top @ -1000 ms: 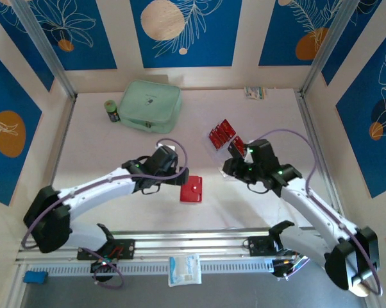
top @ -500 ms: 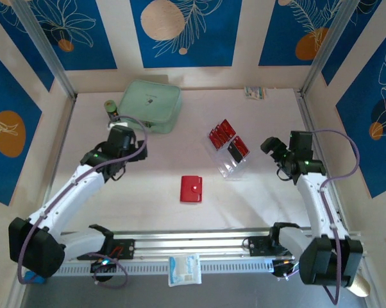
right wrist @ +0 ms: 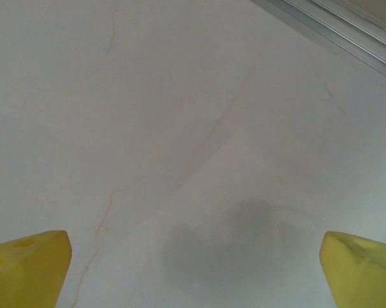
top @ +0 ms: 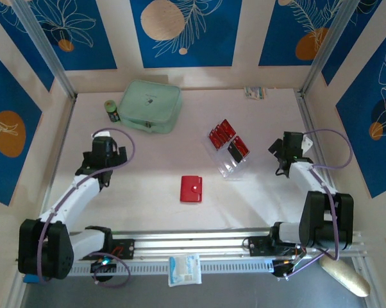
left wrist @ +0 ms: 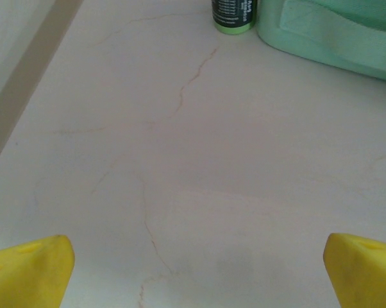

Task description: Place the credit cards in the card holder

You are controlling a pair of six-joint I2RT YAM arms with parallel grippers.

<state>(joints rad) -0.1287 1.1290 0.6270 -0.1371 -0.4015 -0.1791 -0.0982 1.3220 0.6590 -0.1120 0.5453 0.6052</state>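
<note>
- My left gripper (top: 104,146) hangs wide open and empty over the left tabletop (top: 156,163).
- My right gripper (top: 283,147) gapes empty at right.
- The card holder (top: 192,189) lies closed near centre.
- The credit cards (top: 222,133) sit in a clear tray (top: 232,169) just beyond.

- No word, number or brand can be read anywhere.
- Small dark round bottle with a green band (left wrist: 232,14): rows of white print on its side, too blurred to read.
- Mint-green zipped fabric case (top: 151,106): a faint small mark on its top, illegible.
- Small flat printed packet at the table's far edge (top: 255,93): markings too small to make out.
</note>
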